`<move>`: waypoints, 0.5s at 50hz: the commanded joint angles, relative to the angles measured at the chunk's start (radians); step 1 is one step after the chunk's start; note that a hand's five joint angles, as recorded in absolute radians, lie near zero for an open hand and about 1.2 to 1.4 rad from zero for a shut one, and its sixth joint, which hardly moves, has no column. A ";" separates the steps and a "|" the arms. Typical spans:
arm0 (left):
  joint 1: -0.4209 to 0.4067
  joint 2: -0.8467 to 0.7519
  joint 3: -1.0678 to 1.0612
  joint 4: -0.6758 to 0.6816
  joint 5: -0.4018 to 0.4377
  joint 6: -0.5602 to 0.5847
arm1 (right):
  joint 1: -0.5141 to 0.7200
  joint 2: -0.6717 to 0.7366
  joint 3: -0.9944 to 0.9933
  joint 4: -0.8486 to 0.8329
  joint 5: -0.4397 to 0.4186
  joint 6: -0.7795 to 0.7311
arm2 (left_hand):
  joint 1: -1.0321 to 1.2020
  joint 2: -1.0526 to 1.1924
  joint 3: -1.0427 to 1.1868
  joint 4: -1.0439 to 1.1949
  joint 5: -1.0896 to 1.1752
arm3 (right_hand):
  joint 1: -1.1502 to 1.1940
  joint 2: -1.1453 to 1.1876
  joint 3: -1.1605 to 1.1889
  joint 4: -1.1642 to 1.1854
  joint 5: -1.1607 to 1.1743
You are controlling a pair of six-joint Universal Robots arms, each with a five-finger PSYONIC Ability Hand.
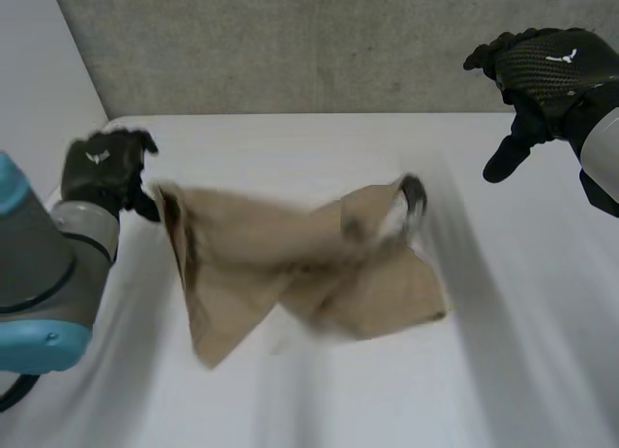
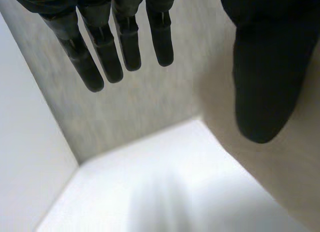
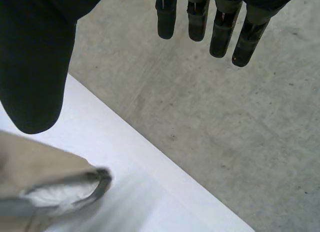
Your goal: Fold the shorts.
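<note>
The tan shorts (image 1: 290,274) are still falling, crumpled and twisted, onto the middle of the white table (image 1: 290,143), with the dark-lined waistband (image 1: 411,192) raised on the right side. My left hand (image 1: 102,167) hovers just beside the shorts' left corner. In the left wrist view its fingers (image 2: 100,56) are straight and spread from the thumb, with nothing between them, and the tan cloth (image 2: 285,172) shows beyond the thumb. My right hand (image 1: 546,66) is raised at the far right, well away from the cloth. Its fingers (image 3: 220,31) are straight, and the waistband (image 3: 65,189) lies below the thumb.
A grey concrete wall stands beyond the table's far edge (image 3: 165,172). A pale wall (image 1: 39,71) borders the table on the left. Bare table surface surrounds the shorts in front and to the right.
</note>
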 commanded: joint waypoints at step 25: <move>-0.053 0.134 -0.041 -0.136 -0.008 0.134 | 0.260 0.193 0.033 0.049 -0.020 0.118 | -0.163 -0.190 -0.193 -0.188 -0.183 | 0.004 -0.046 -0.039 -0.056 -0.065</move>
